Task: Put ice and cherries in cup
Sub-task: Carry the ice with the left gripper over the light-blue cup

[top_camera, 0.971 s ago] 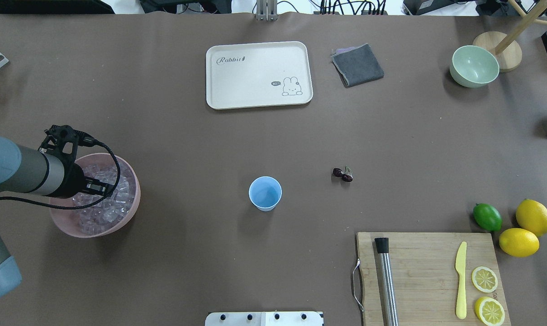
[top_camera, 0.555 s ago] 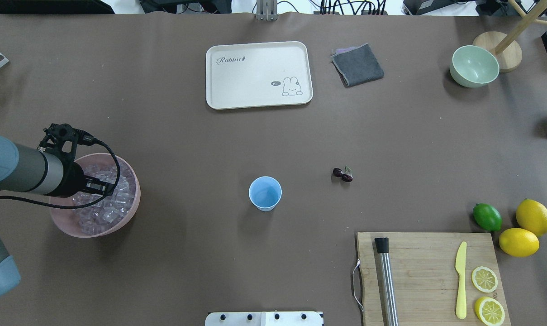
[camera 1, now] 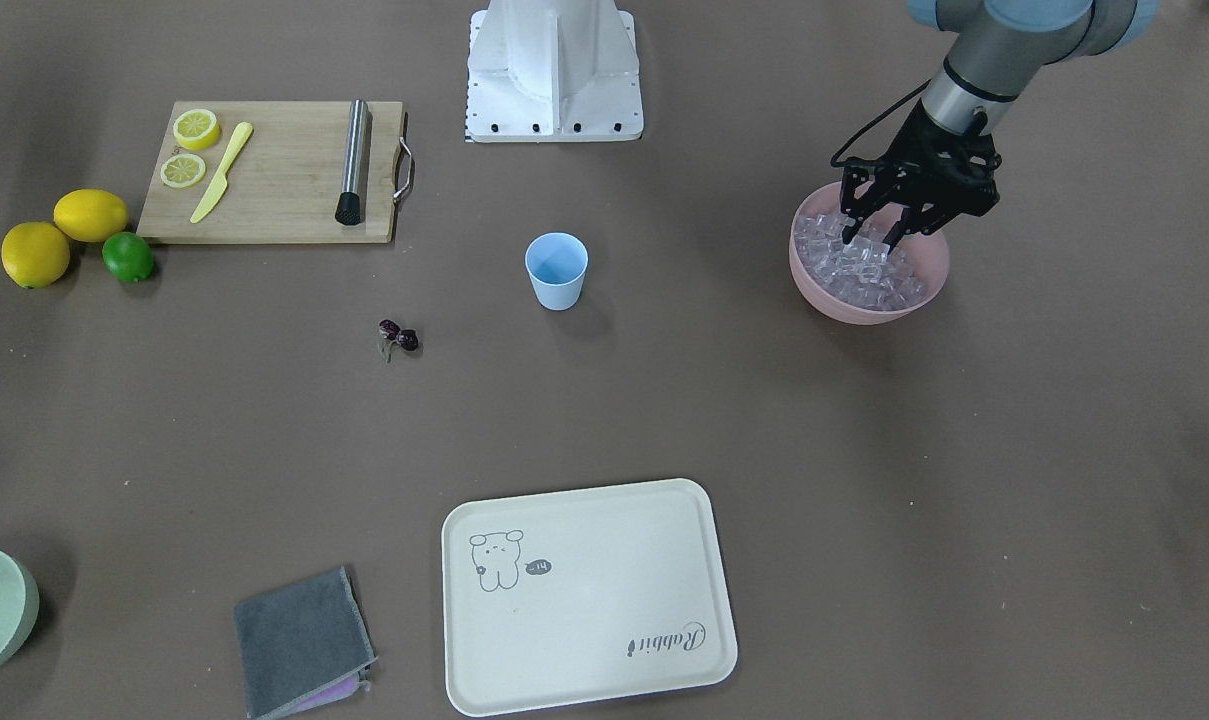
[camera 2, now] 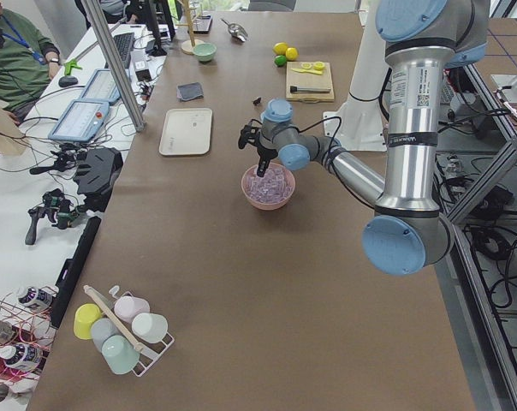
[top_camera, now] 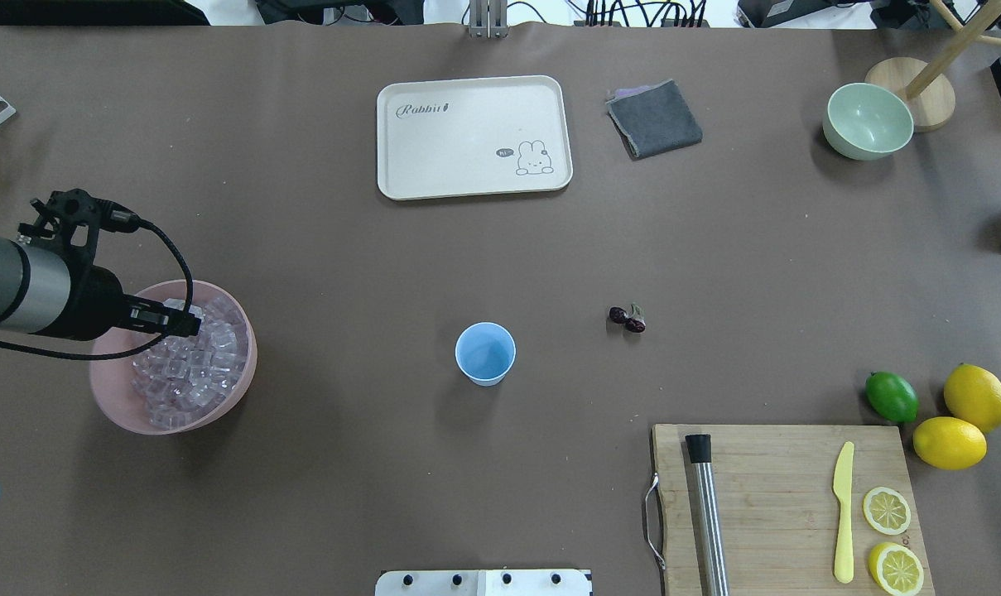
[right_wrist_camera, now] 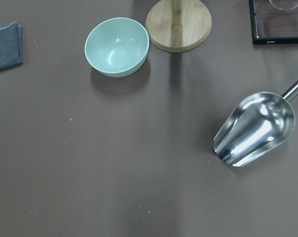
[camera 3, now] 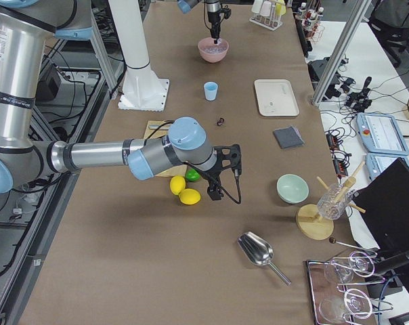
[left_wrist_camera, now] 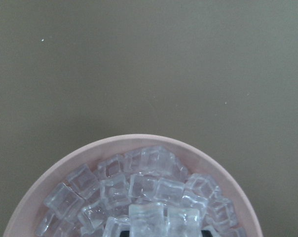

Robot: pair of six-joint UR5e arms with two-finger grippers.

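Dozens of cubes of ice (top_camera: 190, 368) lay heaped in the pink bowl (top_camera: 109, 399), which stood close to the left edge of the table (top_camera: 301, 248). I had the left gripper (camera 1: 869, 238) pointing down over that bowl, its tips above the top of the heap. Its fingers were about half open. My wrist camera showed a cube or two pinched between the dark tips, so I read it as holding ice.

The cup (top_camera: 485, 353) stood upright about mid-table, well apart from the bowl. The cherries (top_camera: 628, 319) lay on the bare surface to the cup's right, near it but not touching.

Further out, the tray (top_camera: 467, 141) sat by the far edge, with the cloth (top_camera: 655, 118) just to its right. The green bowl (top_camera: 868, 122) stood toward the far right corner.

The board (top_camera: 773, 497) filled the near right corner. It carried a steel bar (top_camera: 707, 521), a yellow knife (top_camera: 844, 513) and two lemon slices (top_camera: 887, 511). The lime (top_camera: 892, 397) and two lemons (top_camera: 976, 397) lay bunched between the board and the right edge.

The right gripper (camera 3: 213, 194) showed only in the side camera, hanging over the table just beside the lemons. I could not tell whether its fingers were apart or together. Its wrist camera looked down on the green bowl and the scoop (right_wrist_camera: 255, 128).
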